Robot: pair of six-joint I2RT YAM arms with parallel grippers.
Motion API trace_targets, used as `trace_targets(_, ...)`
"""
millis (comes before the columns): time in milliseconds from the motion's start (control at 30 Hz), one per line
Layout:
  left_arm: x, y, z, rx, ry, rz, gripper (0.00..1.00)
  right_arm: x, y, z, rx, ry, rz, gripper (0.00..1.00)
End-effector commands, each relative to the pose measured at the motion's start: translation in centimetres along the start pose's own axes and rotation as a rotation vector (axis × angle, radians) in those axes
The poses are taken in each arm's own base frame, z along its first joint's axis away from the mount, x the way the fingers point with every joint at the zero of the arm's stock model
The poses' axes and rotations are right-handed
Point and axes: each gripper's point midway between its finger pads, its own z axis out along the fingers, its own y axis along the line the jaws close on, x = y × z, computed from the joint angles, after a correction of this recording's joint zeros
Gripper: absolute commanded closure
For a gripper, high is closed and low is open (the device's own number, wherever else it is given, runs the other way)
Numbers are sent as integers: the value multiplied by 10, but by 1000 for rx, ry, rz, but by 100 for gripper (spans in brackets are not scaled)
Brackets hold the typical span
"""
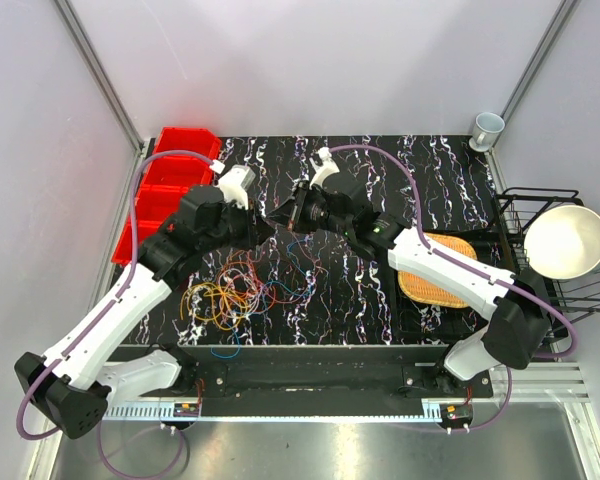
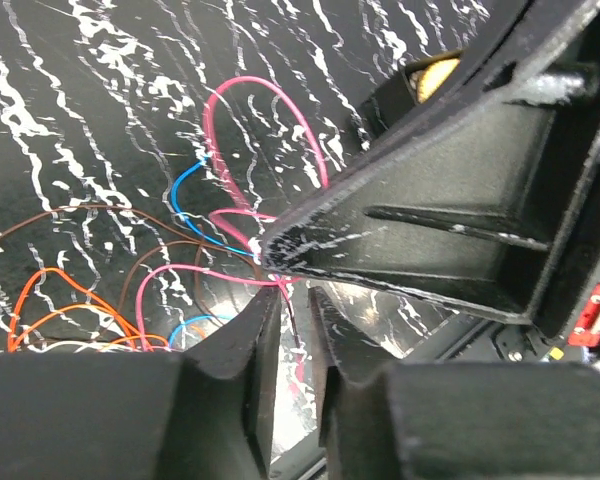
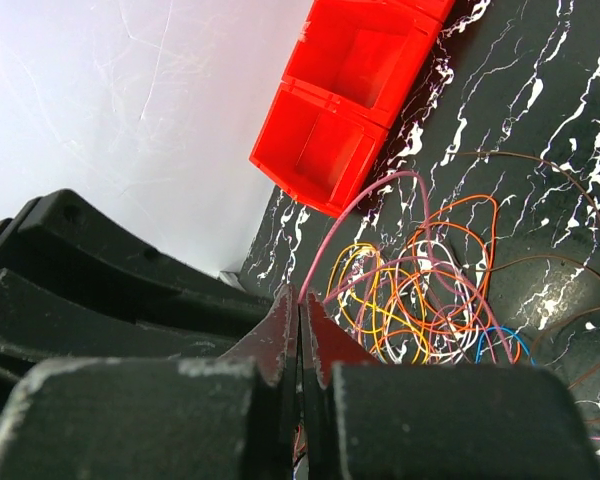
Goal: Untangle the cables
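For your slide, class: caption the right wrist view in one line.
Right hand shut on a pink cable above the tangled cables, red bins behind.

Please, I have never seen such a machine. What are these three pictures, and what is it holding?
These are two robot arms bolted to a dark marbled table. One picture looks down from above; the other two come from small cameras on each wrist. A tangle of thin coloured cables lies on the table, beside red bins. A woven mat and a white bowl are to the right. The right gripper is shut on a pink cable. The left gripper, slightly parted, has the same pink cable between its fingers.
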Motion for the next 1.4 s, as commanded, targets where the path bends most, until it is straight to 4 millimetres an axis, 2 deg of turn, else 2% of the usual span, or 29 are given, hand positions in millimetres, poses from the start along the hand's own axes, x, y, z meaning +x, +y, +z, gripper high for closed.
trace_targets(0, -15, 9, -1, -59, -77, 27, 78, -8, 18, -12, -61, -18, -11, 100)
trace_targets(233, -6, 24, 5, -151, -57, 40, 75, -4, 15, -10, -60, -2, -4, 100)
trace_targets(433, -4, 17, 7, -139, -48, 62, 63, 0, 16, -8, -70, 19, 5, 100)
trace_targets(767, 0, 19, 15, -174, -33, 73, 60, 6, 15, -7, -71, 45, 10, 100)
trace_targets(867, 3, 26, 13, -209, -34, 62, 60, 14, -4, -4, -4, 56, 24, 100)
trace_targets(967, 16, 34, 13, -240, -12, 48, 55, 33, -35, 1, 94, 89, 68, 100)
trace_targets(1067, 35, 45, 13, -279, 17, 14, 51, 54, -75, 5, 226, 126, 101, 100)
trace_targets(1133, 49, 53, 13, -306, 33, -17, 41, 62, -105, 7, 299, 142, 125, 100)
trace_targets(1200, 61, 61, 13, -337, 43, -40, 35, 65, -123, 5, 339, 150, 148, 100)
trace_targets(1233, 64, 63, 13, -346, 47, -46, 31, 57, -135, 3, 364, 130, 163, 100)
trace_targets(1367, 77, 70, 16, -365, 64, -69, 20, 51, -162, 0, 418, 116, 172, 100)
